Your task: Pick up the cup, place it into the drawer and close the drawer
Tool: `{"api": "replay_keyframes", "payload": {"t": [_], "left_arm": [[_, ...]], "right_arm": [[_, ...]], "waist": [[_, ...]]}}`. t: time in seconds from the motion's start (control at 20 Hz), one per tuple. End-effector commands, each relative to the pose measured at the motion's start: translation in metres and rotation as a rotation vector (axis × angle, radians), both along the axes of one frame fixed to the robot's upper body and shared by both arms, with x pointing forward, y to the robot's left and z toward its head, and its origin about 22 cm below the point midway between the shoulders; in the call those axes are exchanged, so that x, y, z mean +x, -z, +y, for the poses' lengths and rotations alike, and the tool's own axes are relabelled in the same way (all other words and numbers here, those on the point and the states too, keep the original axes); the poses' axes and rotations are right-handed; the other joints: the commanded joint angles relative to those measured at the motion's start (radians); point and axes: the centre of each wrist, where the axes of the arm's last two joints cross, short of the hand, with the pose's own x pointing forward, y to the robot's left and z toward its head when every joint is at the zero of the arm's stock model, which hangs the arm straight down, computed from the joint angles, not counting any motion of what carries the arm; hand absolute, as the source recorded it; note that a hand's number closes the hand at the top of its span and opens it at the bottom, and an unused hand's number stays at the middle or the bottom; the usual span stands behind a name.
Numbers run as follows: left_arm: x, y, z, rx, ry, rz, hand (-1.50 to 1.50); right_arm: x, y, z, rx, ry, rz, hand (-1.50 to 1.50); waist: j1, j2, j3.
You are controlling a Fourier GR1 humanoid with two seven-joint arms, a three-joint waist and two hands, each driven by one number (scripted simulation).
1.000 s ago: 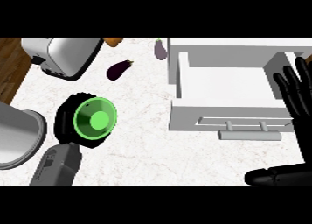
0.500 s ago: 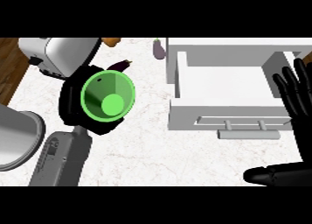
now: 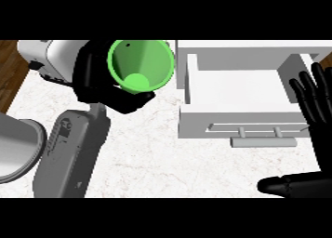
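Note:
My left hand (image 3: pixel 99 86) is curled round a green cup (image 3: pixel 141 65) and holds it above the counter, its mouth facing me, just left of the open white drawer (image 3: pixel 247 116). The drawer's inside shows bare and its handle (image 3: pixel 264 140) faces me. My right hand (image 3: pixel 319 107) rests open at the right edge beside the drawer, fingers pointing up, thumb low at the bottom right.
A white appliance (image 3: pixel 55 58) stands at the back left behind the cup. A grey round container (image 3: pixel 10 146) sits at the left edge. The marble counter (image 3: pixel 161 162) spreads in front of the drawer; wooden floor shows far left.
My left hand has lifted the green cup up and to the right, toward the drawer's left side. The purple object near the back is now hidden. My right hand has stayed put.

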Motion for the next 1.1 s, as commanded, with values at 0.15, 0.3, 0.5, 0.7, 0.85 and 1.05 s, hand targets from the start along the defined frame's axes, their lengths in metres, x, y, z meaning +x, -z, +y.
{"api": "replay_keyframes", "payload": {"t": [0.15,0.3,0.5,0.7,0.85,1.05], "left_arm": [[0.021,-0.035,-0.033,0.059,-0.019,-0.013,1.50],[0.033,-0.054,-0.052,0.092,-0.004,0.030,1.50],[0.039,-0.040,-0.072,0.121,0.008,0.033,1.50],[0.041,-0.038,-0.081,0.134,-0.010,0.074,1.50],[0.062,-0.046,-0.093,0.158,-0.007,0.107,1.50],[0.064,-0.038,-0.110,0.185,-0.045,0.109,1.50]], "right_arm": [[-0.003,0.002,-0.003,0.002,0.009,0.003,-1.50],[0.006,0.019,0.003,0.015,-0.002,0.008,-1.50],[0.014,0.004,-0.007,0.016,-0.004,-0.007,-1.50],[0.001,0.019,0.003,-0.002,-0.007,0.009,-1.50],[0.014,0.005,-0.012,-0.006,-0.009,-0.005,-1.50],[0.013,0.003,-0.002,-0.001,-0.024,0.010,-1.50]], "waist": [[-0.003,0.001,0.000],[-0.003,0.002,0.000],[-0.006,0.003,0.000],[-0.006,0.001,0.000],[-0.016,0.006,0.000],[-0.028,0.007,0.000]]}}
